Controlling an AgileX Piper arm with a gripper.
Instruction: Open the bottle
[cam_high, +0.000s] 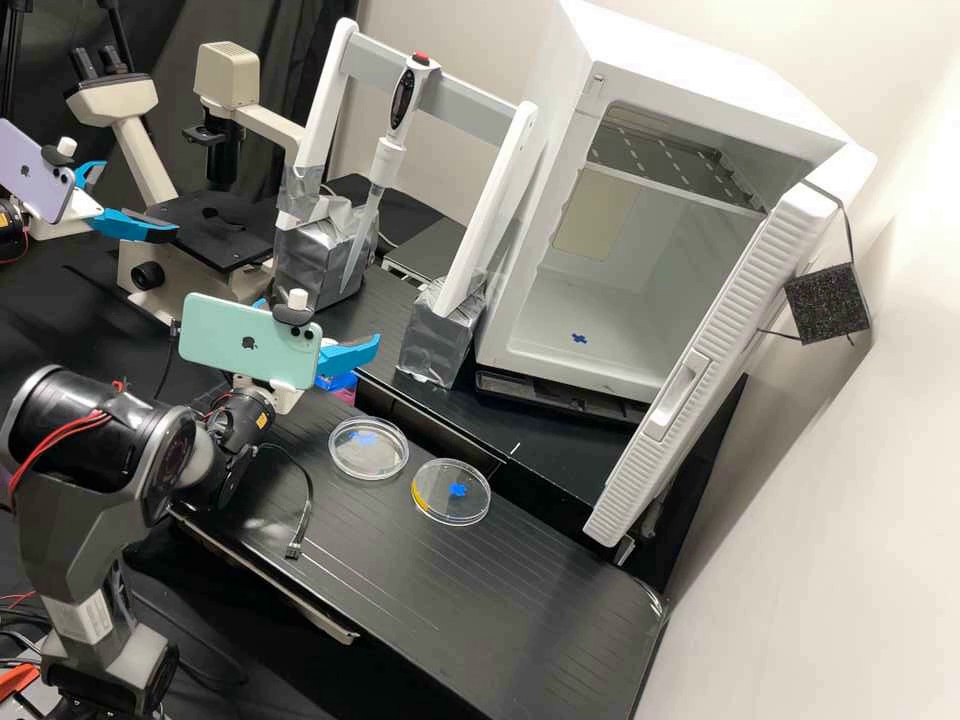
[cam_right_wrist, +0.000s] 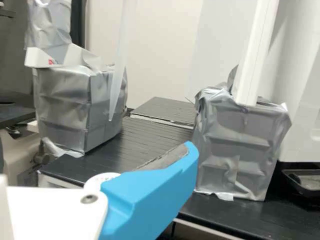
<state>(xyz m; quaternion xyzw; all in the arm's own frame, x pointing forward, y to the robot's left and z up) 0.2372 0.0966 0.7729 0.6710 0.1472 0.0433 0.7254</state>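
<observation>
Opening job: apparently unstarted.
Claw (cam_high: 325, 326), one: spread wide, apparently empty, above the table (cam_high: 430, 600). Outstanding, as far as I can judge: grasping, then uncapping.

Bottle (cam_high: 337, 381): blue at top, pink below, only a small part showing. Sits toward the tabletop's (cam_high: 430, 600) back edge. Rest hidden; can't tell if it's capped, how full, or exact tilt.

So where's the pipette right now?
In the high view, the pipette is left of centre near the top, tip down at the grey crossbar of the white stand, between the microscope and the open white cabinet.
</observation>
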